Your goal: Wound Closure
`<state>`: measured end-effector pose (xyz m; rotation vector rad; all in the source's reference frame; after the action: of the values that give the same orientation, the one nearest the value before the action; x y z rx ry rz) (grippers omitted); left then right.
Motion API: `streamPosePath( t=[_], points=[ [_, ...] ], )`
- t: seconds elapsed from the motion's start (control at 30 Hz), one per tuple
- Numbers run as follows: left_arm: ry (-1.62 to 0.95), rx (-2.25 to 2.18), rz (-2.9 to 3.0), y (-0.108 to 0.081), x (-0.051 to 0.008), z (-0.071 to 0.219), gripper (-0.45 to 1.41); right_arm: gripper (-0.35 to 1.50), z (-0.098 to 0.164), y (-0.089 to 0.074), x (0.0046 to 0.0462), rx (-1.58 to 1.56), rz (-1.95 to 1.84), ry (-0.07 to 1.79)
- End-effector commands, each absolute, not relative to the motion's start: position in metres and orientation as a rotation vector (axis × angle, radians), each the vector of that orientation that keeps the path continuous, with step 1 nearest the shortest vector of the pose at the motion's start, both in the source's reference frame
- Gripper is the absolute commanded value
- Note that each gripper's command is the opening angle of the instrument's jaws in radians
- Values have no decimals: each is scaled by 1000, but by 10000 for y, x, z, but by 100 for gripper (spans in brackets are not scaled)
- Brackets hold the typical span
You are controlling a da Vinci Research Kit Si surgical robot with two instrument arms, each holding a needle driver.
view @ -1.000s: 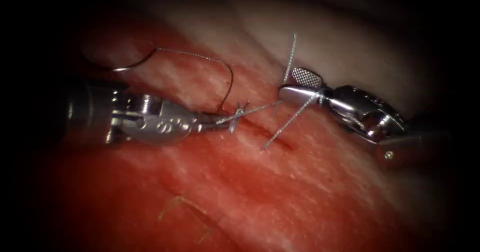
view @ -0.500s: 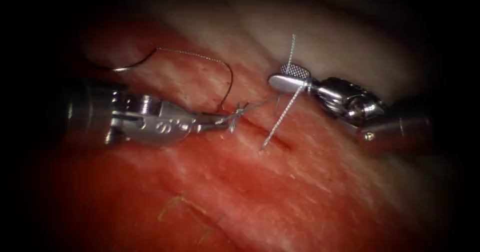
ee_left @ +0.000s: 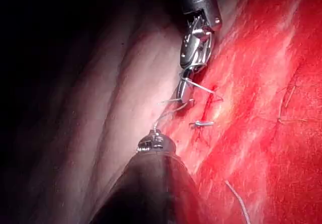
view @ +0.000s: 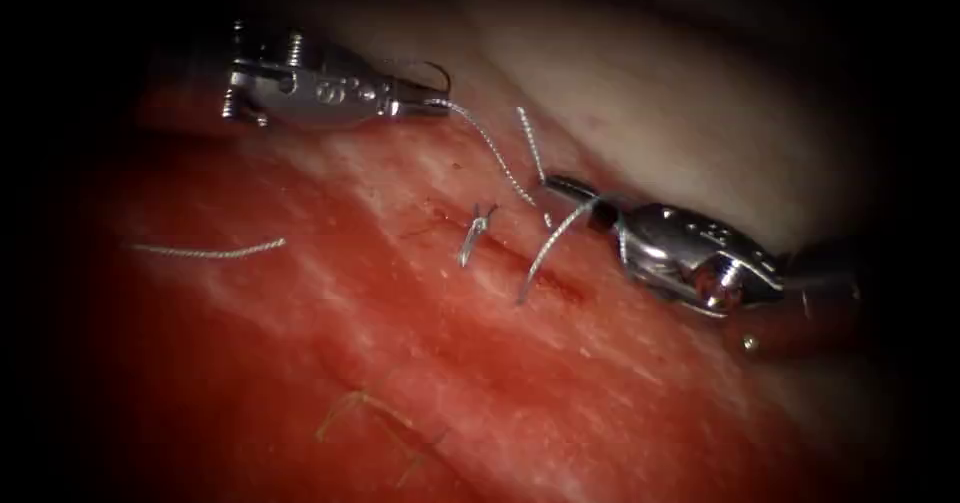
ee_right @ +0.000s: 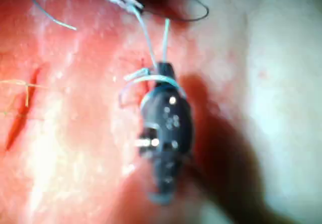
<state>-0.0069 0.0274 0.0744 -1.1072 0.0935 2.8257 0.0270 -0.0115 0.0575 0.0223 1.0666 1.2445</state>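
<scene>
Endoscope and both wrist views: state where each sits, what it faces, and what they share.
Endoscope: above and in front of the tissue; left tool and right tool both hold thread.
Left wrist: along its own shaft toward the right tool.
Right wrist: along its own shaft; left tool beyond.
Shared: the knot.

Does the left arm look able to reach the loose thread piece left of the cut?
Probably: bare tissue leads to the loose piece, but left pincer and right pincer both hold thread.
</scene>
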Motion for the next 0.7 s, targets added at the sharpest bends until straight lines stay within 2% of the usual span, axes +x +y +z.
streamPosePath(
  t=[0.03, 0.4, 0.7],
  points=[
    [98, -1096, 2823, 278, -74, 754, -45, -35, 577, -125, 274, 9, 1231, 1068],
    [88, -1052, 2804, 313, -67, 794, -45, -35, 564, -141, 277, -94, 1146, 1164],
    [93, -1013, 2777, 364, -82, 828, -45, -35, 560, -157, 284, -90, 1096, 1173]
  ],
)
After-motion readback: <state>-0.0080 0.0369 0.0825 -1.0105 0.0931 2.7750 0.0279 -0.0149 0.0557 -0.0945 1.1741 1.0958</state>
